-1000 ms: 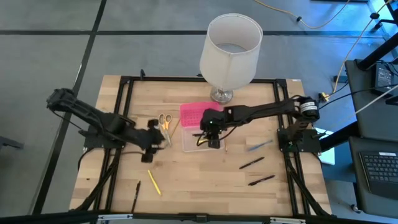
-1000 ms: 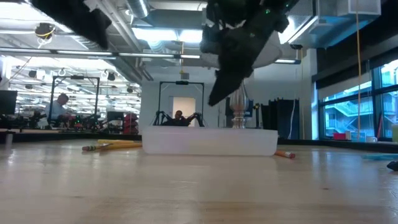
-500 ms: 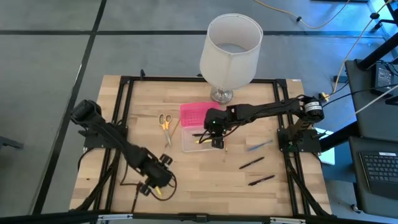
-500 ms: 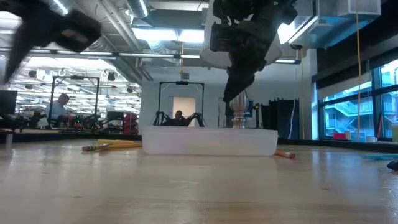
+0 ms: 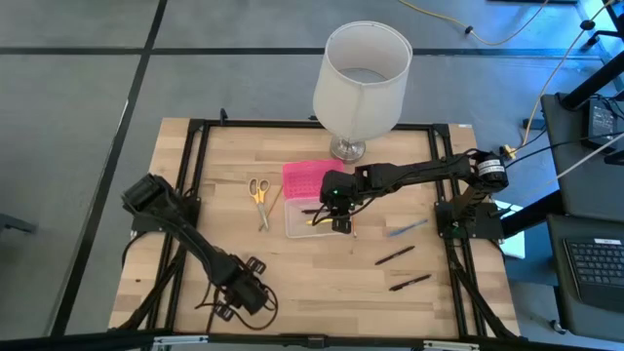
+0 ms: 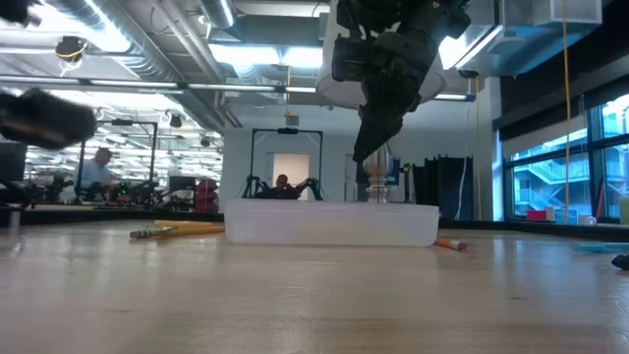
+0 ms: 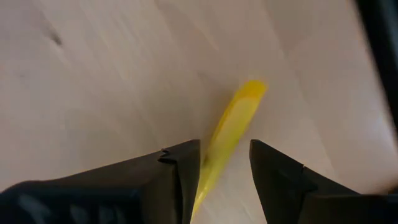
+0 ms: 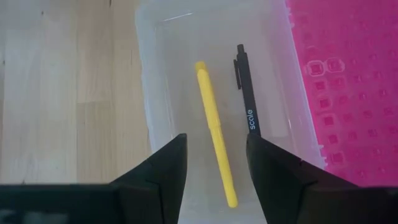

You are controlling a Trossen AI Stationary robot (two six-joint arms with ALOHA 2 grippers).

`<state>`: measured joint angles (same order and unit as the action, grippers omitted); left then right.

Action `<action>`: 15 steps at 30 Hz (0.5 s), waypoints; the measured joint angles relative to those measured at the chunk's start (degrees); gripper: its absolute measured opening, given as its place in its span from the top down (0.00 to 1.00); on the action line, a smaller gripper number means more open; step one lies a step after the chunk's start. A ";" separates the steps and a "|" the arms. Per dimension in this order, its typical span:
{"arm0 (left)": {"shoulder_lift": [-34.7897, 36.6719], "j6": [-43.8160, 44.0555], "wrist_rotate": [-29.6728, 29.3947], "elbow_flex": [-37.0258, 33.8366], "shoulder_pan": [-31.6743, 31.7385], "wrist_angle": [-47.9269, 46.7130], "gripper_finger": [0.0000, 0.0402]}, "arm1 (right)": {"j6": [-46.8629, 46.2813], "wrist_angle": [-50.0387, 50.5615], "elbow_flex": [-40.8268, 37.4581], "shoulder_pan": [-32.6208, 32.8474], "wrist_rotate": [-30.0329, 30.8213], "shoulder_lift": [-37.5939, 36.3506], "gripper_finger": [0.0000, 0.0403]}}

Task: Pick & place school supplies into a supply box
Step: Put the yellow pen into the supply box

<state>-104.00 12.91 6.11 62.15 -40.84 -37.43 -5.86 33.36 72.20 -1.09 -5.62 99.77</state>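
1. Supply box (image 5: 310,222): clear tray on the tabletop (image 5: 322,273), pink lid (image 5: 304,178) lying open on its lamp side. The right wrist view shows a yellow pencil (image 8: 215,132) and a black pen (image 8: 247,99) inside.
2. Right pincer (image 5: 339,220): hangs above the box, fingers apart, empty.
3. Left pincer (image 7: 224,168): far from the box at the tabletop's near edge, fingers parted astride a yellow pencil (image 7: 231,132); contact cannot be judged, and the pencil's lower end is hidden.
4. Scissors (image 5: 257,188): yellow-handled, left of the box.
5. Two black pens (image 5: 395,255), (image 5: 409,283): right of the box, toward the near edge.
6. Lamp (image 5: 362,78): behind the box; base partly hidden.
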 joint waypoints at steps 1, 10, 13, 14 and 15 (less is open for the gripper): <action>-0.70 -0.06 -0.19 0.00 0.00 -0.04 0.67 | -0.10 0.02 0.00 0.12 -0.01 0.00 0.58; -1.60 -1.18 -3.21 0.13 -0.04 -0.13 0.78 | -1.85 5.94 0.00 1.70 -5.16 -0.09 0.58; -1.60 -1.11 -4.19 0.09 0.04 -0.09 0.86 | -2.53 10.12 -0.03 2.70 -6.79 -0.33 0.58; -1.63 -1.11 -4.06 0.09 0.06 -0.07 0.89 | -2.82 11.35 -0.04 3.10 -6.79 -0.58 0.58; -1.63 -1.11 -4.01 0.07 0.10 -0.07 0.91 | -3.00 12.23 -0.04 3.46 -6.81 -1.01 0.58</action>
<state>-105.62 11.79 2.10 62.22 -40.74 -37.50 -8.86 45.59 72.16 2.37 -12.43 98.75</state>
